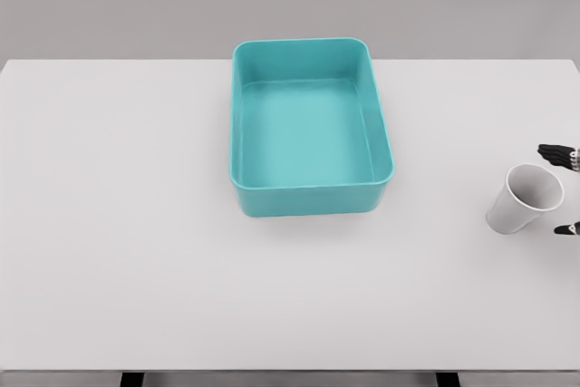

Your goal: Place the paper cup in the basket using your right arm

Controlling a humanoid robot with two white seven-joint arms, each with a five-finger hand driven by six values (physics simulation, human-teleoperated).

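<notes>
Right robot hand (564, 189) is barely in frame at the table's right edge: only dark fingertips (556, 153) show, 1 cluster above the cup's mouth and 1 tip below it. They look spread on either side of the rim, not closed on it; whether any tip touches the cup we can't tell. We read it as open, nothing held. Left arm isn't in view.

Paper cup (524, 198) sits just beside those fingertips, near the right edge, about mid-depth. It's upright, mouth facing up, base down on the table; it only looks slanted from the camera's angle.

Basket (313, 198) is teal, rectangular, open-topped and empty, on the white table (118, 224) around the middle, nearer the far edge. It's well apart from the cup, to its left.

Handling, our judgement:
- cup is light, thin-walled, crushes easily, so gentle squeeze only
- smooth tapered wall, likely to slip toward the narrow base
- take it around the upper wall just under the rim, thumb opposite the fingers
- rim is the stiffest part; mid-wall will buckle
- a nudge could knock it off the right edge
</notes>
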